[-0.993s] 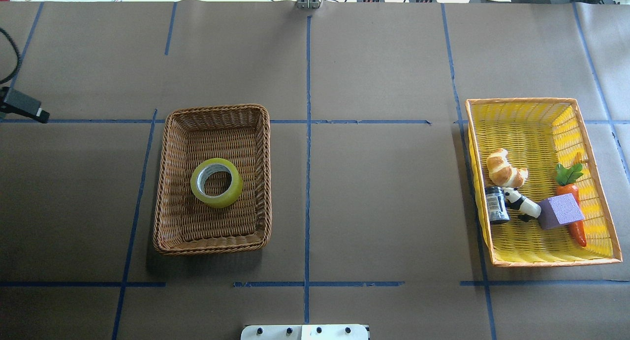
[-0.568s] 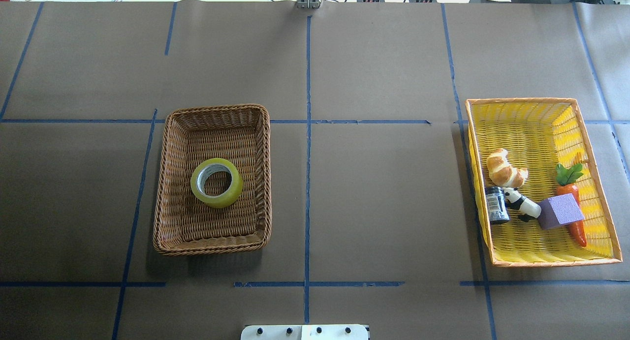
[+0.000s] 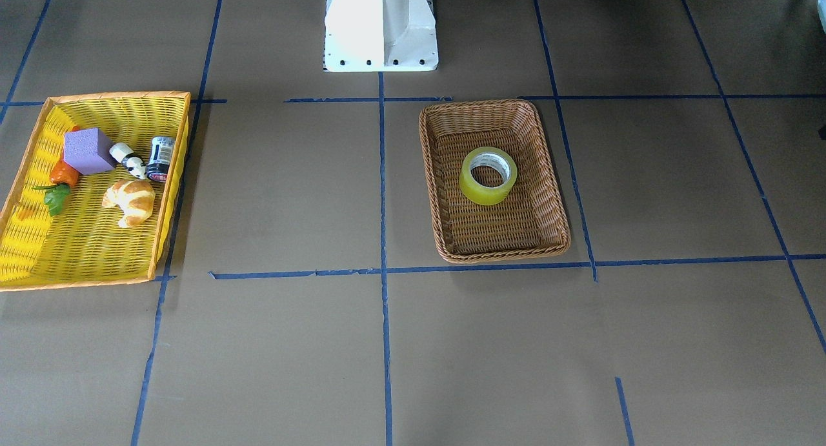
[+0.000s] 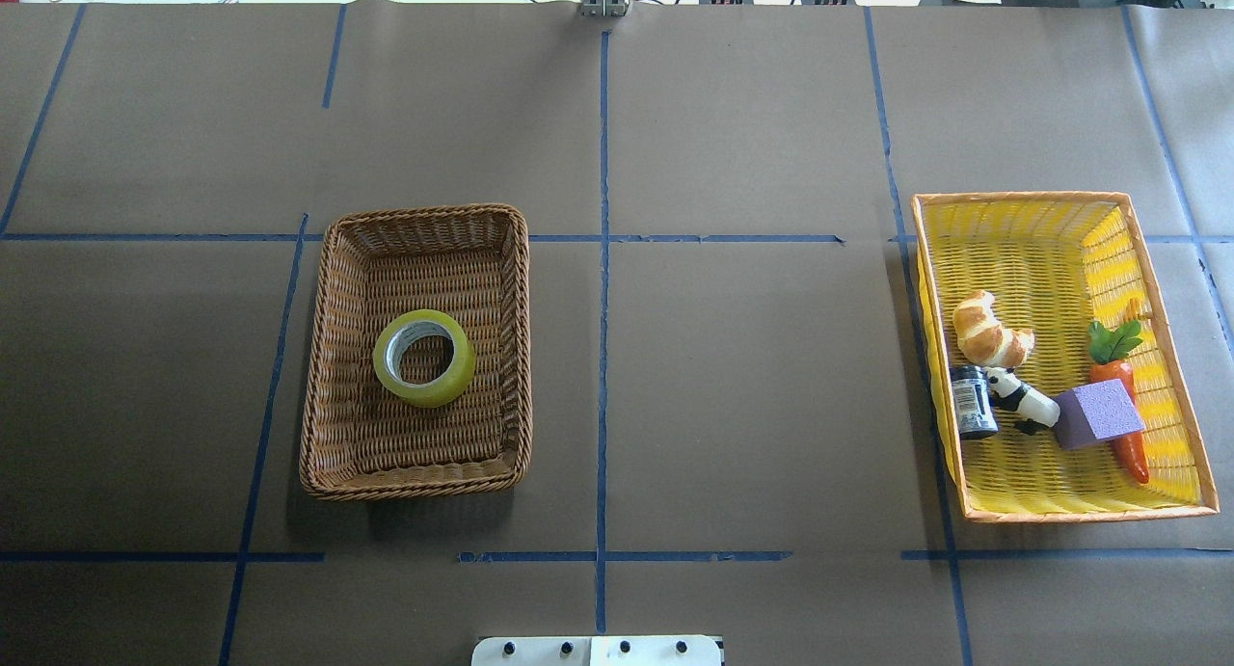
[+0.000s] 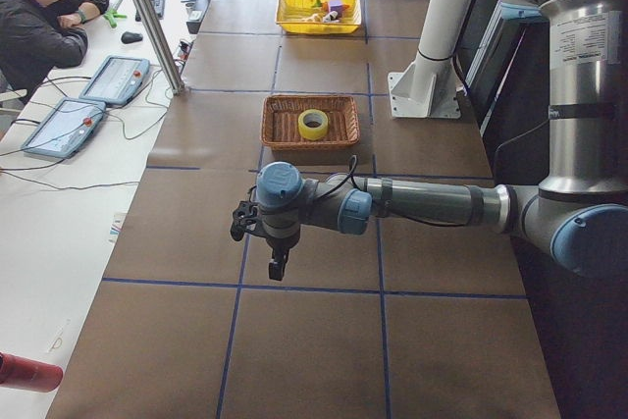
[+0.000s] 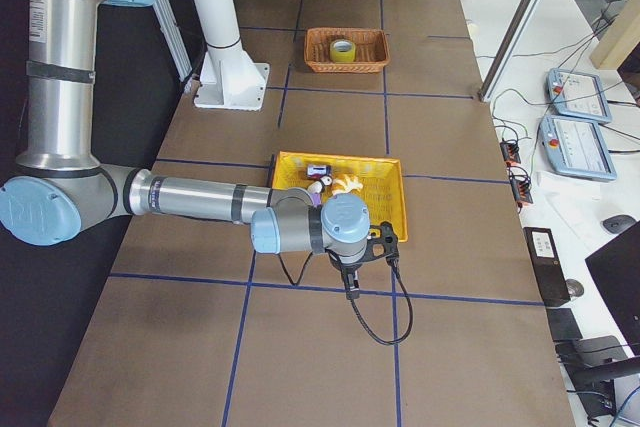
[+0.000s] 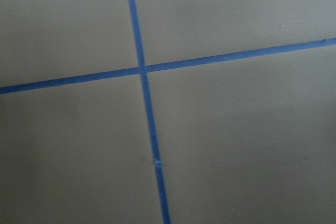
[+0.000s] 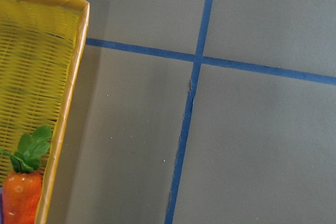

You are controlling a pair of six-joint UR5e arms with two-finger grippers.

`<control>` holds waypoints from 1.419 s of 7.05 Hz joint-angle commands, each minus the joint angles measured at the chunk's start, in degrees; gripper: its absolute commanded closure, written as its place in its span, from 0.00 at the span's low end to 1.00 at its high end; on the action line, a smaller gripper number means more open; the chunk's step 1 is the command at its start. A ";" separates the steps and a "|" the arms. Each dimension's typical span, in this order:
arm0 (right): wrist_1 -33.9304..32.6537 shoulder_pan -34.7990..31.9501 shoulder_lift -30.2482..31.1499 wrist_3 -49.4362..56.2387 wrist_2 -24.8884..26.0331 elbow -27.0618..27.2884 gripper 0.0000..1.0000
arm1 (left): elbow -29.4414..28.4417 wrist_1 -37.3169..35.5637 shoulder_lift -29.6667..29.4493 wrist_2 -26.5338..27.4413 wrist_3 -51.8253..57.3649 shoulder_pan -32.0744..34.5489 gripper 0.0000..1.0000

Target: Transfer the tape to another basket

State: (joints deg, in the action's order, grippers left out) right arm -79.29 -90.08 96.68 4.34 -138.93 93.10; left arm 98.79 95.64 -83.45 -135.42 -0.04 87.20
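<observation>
We judge the tape (image 4: 424, 358) delivered: it lies flat in the basket (image 4: 424, 271). The left pincer (image 5: 279, 268) and right pincer (image 6: 350, 287) hang clear of it. We cannot tell their gape.

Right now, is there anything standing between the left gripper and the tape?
Nothing visible but the wicker basket's own low wall. The left gripper hangs over the table off to the side; the tape lies flat and alone in that basket, open from above.

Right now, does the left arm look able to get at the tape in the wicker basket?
Probably yes. The tape lies flat and alone in the wicker basket, open from above. The left arm hangs over bare table at the basket's end, with nothing standing between them.
</observation>
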 commanded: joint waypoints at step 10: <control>-0.69 -0.35 -0.35 -3.90 -2.40 -0.72 0.00 | -4.84 -9.51 -2.86 -0.37 7.69 4.12 0.00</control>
State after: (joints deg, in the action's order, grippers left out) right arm -79.94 -90.35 96.32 0.45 -141.22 92.38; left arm 94.63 85.24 -86.41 -135.71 7.73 91.32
